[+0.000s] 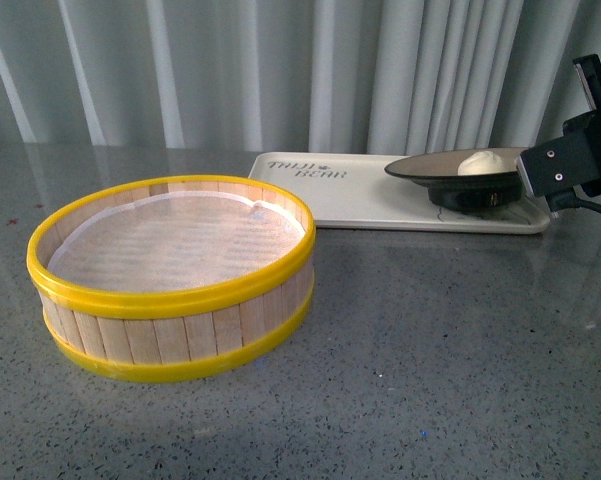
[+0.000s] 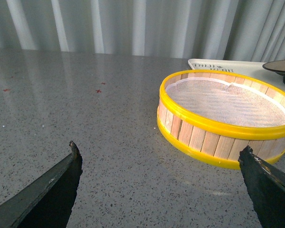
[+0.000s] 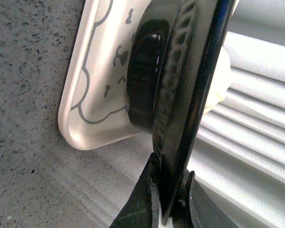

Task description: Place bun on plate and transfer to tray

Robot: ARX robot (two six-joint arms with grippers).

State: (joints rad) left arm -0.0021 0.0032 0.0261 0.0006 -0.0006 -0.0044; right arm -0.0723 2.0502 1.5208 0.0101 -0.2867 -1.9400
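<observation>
The white bun (image 1: 487, 162) lies on the black-rimmed plate (image 1: 440, 166), which is over the right end of the cream tray (image 1: 350, 195). My right gripper (image 1: 528, 172) is shut on the plate's right rim. In the right wrist view the plate's rim (image 3: 189, 95) is pinched between the fingers (image 3: 140, 202), its black foot (image 3: 143, 80) is close to the tray (image 3: 92, 76), and a bit of the bun (image 3: 220, 78) shows behind the rim. My left gripper (image 2: 161, 166) stands open over bare table, its fingertips (image 2: 75, 156) wide apart.
A round wooden steamer basket (image 1: 170, 270) with yellow rims stands at the left centre of the grey speckled table (image 1: 430, 340), near the tray's left end. A pale curtain (image 1: 280, 70) hangs behind the table.
</observation>
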